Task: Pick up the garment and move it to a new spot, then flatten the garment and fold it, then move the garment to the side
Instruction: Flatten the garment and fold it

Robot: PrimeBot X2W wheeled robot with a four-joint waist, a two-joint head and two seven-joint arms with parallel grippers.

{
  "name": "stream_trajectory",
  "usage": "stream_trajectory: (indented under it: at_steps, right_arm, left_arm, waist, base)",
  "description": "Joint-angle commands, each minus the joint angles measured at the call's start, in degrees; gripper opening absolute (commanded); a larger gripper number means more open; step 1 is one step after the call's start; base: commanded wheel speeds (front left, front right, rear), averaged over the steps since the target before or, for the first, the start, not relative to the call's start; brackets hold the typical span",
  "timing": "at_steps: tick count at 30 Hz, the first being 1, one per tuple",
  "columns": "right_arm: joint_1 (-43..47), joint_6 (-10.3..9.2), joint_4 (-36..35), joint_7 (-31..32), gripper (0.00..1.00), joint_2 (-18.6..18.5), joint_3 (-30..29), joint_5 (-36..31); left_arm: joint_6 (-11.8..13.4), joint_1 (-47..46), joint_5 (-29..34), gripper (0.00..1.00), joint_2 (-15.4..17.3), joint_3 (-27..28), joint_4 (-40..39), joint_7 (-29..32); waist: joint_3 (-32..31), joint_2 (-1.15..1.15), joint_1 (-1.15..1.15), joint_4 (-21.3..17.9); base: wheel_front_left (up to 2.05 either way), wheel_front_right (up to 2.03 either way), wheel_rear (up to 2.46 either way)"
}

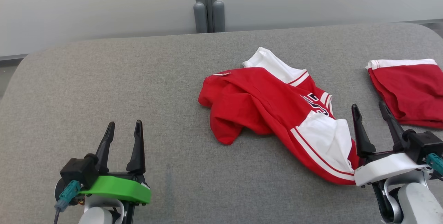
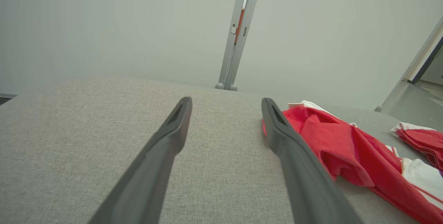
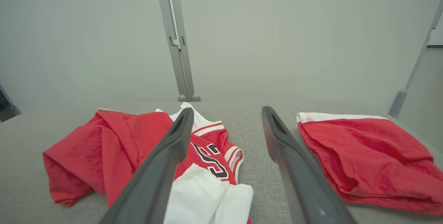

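Note:
A crumpled red and white jersey [image 1: 273, 113] with dark lettering lies bunched on the grey fabric surface [image 1: 138, 85], right of centre. In the right wrist view the jersey [image 3: 114, 148] spreads to the left of the fingers. My right gripper [image 1: 368, 108] stands open just beyond the jersey's lower right end, holding nothing. At the lower left my left gripper [image 1: 124, 127] is open too, well apart from the cloth, with bare surface between its fingers. The left wrist view catches the jersey [image 2: 346, 148] off to the right.
A second red garment with a white band [image 1: 408, 90] lies folded at the right edge, seen as the folded red garment [image 3: 363, 158] right of my right fingers. A grey partition post [image 1: 208, 4] rises behind the surface, whose far corners are rounded.

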Motion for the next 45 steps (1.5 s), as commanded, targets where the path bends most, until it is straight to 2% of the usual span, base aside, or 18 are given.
stream_trajectory:
  at_steps: [1,6,13,17,24,34,38,45]
  right_arm:
    - [0.5,-0.09,0.1,-0.5,1.0,0.5,-1.2,-0.6]
    - [1.7,-0.09,-1.5,-0.4,1.0,2.0,-4.5,-2.8]
    - [1.6,-0.09,-2.4,-0.4,1.0,3.0,-3.7,-3.6]
    - [0.5,-0.09,-2.7,-0.4,1.0,2.7,-2.8,-3.4]
    - [-1.6,-0.09,-2.7,-0.4,1.0,2.8,-0.3,-2.7]
    - [-4.3,-0.09,-3.0,-0.4,1.0,4.0,2.0,-3.1]
    - [-4.8,-0.09,-3.4,-0.4,1.0,4.3,2.1,-3.2]
    - [-4.8,-0.09,-4.0,-0.4,1.0,4.7,2.3,-3.2]
  left_arm:
    - [-0.2,0.9,0.5,1.0,0.2,0.2,0.1,-0.2]
    - [-0.2,1.6,0.8,1.0,0.0,0.5,0.1,-0.2]
    - [-0.2,-0.7,0.4,1.0,0.1,-0.5,0.4,-0.2]
    - [-0.2,-5.9,-2.3,1.0,1.3,-3.5,6.2,0.3]
    - [-0.2,-22.5,-10.9,1.0,1.2,-5.7,21.5,14.7]
    - [-0.2,-35.6,-18.6,1.0,1.7,-5.1,31.3,30.6]
    - [-0.1,-37.9,-20.7,1.0,2.2,-4.7,33.1,34.1]
    - [1.1,-39.5,-19.4,1.0,3.5,-6.1,35.6,36.2]
  waist:
    - [-0.4,0.0,0.0,0.2]
    - [-1.0,0.0,0.0,0.1]
    - [-0.3,0.0,0.0,-1.0]
    - [1.2,0.0,0.0,-1.9]
    - [5.7,0.0,0.0,-6.4]
    - [11.5,0.0,0.0,-13.3]
    - [12.5,0.0,0.0,-15.0]
    - [13.3,0.0,0.0,-16.7]
  base:
    - [0.0,0.0,0.0]
    - [0.0,0.0,0.0]
    - [0.0,0.0,0.0]
    - [0.0,0.0,0.0]
    - [0.0,0.0,0.0]
    - [0.0,0.0,0.0]
    - [0.0,0.0,0.0]
    - [0.0,0.0,0.0]
